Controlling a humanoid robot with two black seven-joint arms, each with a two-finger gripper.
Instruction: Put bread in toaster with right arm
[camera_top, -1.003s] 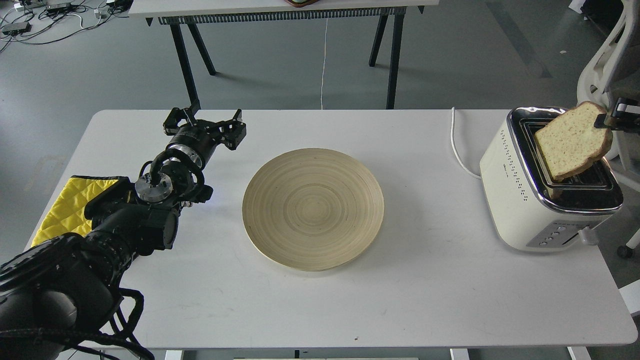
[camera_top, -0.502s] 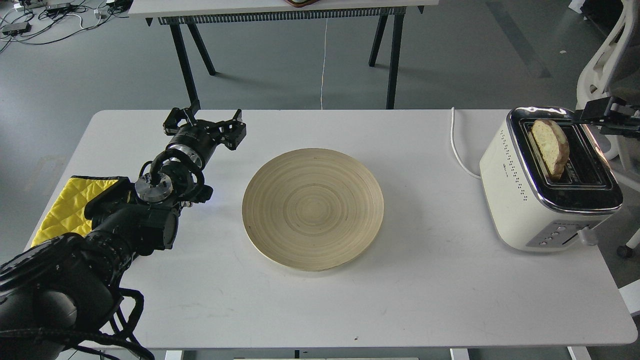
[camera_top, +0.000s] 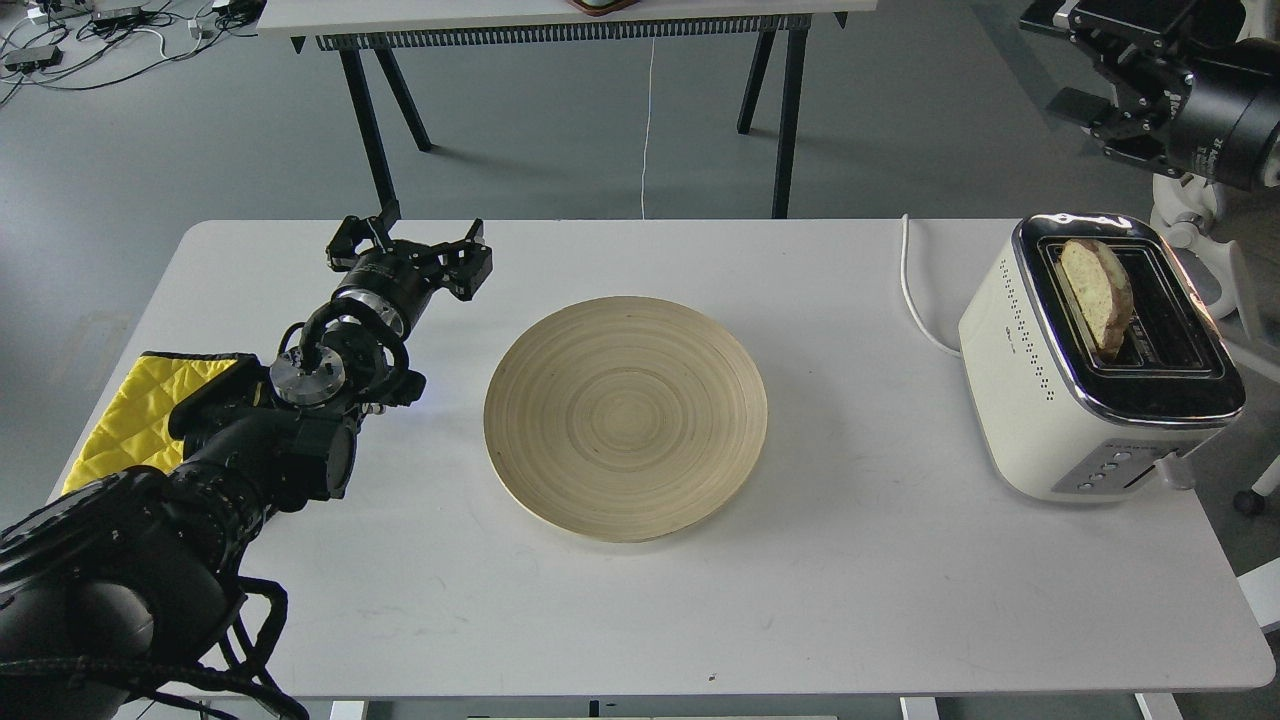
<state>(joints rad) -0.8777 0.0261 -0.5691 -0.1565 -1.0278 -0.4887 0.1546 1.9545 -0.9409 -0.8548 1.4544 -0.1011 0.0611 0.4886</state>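
Observation:
The bread (camera_top: 1097, 295) stands on edge in the left slot of the cream-white toaster (camera_top: 1030, 390) at the table's right end, its top part sticking out above the chrome top. My right gripper (camera_top: 1066, 62) is open and empty, raised well above and behind the toaster at the top right of the view. My left gripper (camera_top: 410, 244) is open and empty, low over the table at the back left.
An empty round wooden plate (camera_top: 626, 418) lies mid-table. A yellow quilted cloth (camera_top: 130, 415) lies at the left edge under my left arm. The toaster's white cable (camera_top: 912, 290) runs off the back edge. A white chair (camera_top: 1215, 260) stands right of the table.
The right gripper let go of the bread, which dropped into the toaster's left slot. The gripper then rose up and back, away from the toaster. The left arm has not moved.

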